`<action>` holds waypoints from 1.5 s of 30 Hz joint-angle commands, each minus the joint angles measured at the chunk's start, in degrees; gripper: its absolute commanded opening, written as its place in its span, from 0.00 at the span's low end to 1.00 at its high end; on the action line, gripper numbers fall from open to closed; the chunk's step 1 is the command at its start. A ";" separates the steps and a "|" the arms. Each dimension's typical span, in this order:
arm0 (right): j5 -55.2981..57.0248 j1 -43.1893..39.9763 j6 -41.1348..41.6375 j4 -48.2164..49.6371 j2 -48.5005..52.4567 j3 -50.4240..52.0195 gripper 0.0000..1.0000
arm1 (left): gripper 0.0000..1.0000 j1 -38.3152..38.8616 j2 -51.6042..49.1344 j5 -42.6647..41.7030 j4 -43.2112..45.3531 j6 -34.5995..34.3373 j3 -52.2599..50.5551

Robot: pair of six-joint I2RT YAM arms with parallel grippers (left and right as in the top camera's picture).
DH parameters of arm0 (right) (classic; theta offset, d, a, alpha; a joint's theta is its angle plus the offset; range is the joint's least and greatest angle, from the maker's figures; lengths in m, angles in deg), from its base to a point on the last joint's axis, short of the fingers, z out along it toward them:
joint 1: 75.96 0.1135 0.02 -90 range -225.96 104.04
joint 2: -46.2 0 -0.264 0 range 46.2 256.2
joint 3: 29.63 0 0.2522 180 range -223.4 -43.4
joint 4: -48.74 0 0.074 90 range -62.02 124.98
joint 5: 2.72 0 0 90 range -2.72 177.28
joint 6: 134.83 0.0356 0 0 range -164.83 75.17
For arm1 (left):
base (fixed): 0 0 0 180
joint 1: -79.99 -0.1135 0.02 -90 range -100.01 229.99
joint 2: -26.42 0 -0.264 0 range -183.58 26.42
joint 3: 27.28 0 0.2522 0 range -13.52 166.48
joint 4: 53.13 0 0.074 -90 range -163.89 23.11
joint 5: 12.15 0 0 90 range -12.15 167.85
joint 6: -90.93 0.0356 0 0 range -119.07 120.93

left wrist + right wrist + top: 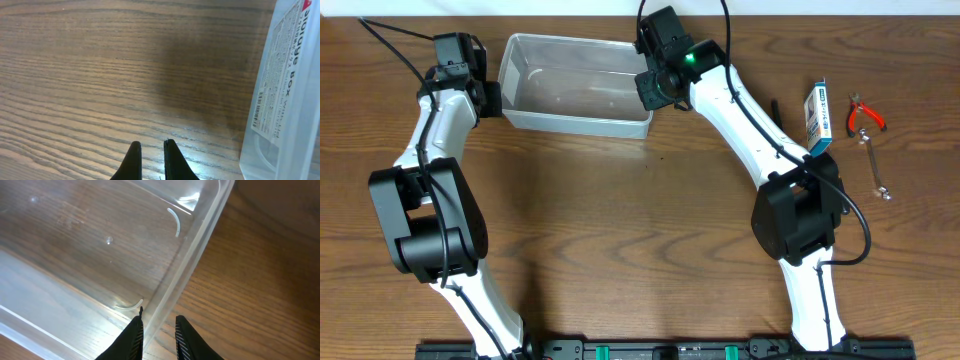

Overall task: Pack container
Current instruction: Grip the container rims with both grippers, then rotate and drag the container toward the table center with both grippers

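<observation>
Right tool (159,320) straddles the container's right wall.

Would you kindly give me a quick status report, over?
Left gripper empty, beside container. Right gripper straddling its right wall, grip unclear. Container empty; pliers, wrench unpacked at right.

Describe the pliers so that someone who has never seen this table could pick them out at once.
From the container at the table's far edge, look right to the small cluster of items near the right edge. The pliers lie just right of the blue-and-white box and beyond the silver wrench. Only they have red handles.
</observation>
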 commanded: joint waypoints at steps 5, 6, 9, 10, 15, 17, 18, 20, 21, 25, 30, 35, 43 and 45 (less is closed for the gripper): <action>1.31 -0.52 2.12 -0.22 0.39 -1.31 0.22 | 0.06 -0.04 0.00 -0.57 0.33 -0.44 0.92; 1.29 -0.52 2.14 -0.22 0.50 -1.31 0.24 | 0.06 -0.04 0.00 -0.57 0.39 -0.44 0.92; 1.29 -0.37 3.04 -0.63 1.42 -1.31 0.24 | 0.06 -0.04 0.00 -0.55 0.57 -0.20 0.92; 1.27 -0.35 3.23 -0.66 1.81 -1.31 0.24 | 0.06 -0.04 0.00 -0.55 0.57 -0.22 0.92; 1.05 -0.26 3.43 -1.01 3.65 -1.31 0.24 | 0.06 -0.04 0.00 -0.55 0.55 -0.22 0.92; 0.83 -0.26 3.43 -1.05 3.98 -1.31 0.24 | 0.06 -0.09 0.00 -0.55 0.55 -0.22 0.92; 0.85 -0.26 3.45 -1.05 4.00 -1.31 0.24 | 0.06 -0.09 0.00 -0.55 0.57 -0.22 0.92; 0.83 -0.24 3.63 -0.94 4.00 -1.31 0.22 | 0.06 -0.09 0.00 -0.55 0.63 -0.11 0.92; 0.83 -0.26 3.63 -0.85 4.00 -1.31 0.19 | 0.06 -0.09 0.00 -0.55 0.72 0.00 0.92; 0.85 -0.26 3.63 -1.03 4.00 -1.31 0.07 | 0.06 -0.09 0.00 -0.55 1.16 0.00 0.92; 0.87 -0.26 3.58 -0.90 4.00 -1.31 0.01 | 0.06 -0.09 0.00 -0.55 1.57 0.00 0.92; 1.07 -0.39 3.61 -0.81 4.00 -1.31 0.01 | 0.06 -0.09 0.39 -0.57 1.27 -0.07 0.94; 2.01 -0.81 3.58 0.55 3.98 -1.46 0.01 | 0.06 -0.09 4.76 -1.09 1.40 -0.55 0.94; 2.01 -1.03 3.58 0.52 3.98 -1.81 0.01 | 0.06 -0.09 6.34 -2.40 1.53 -0.55 0.94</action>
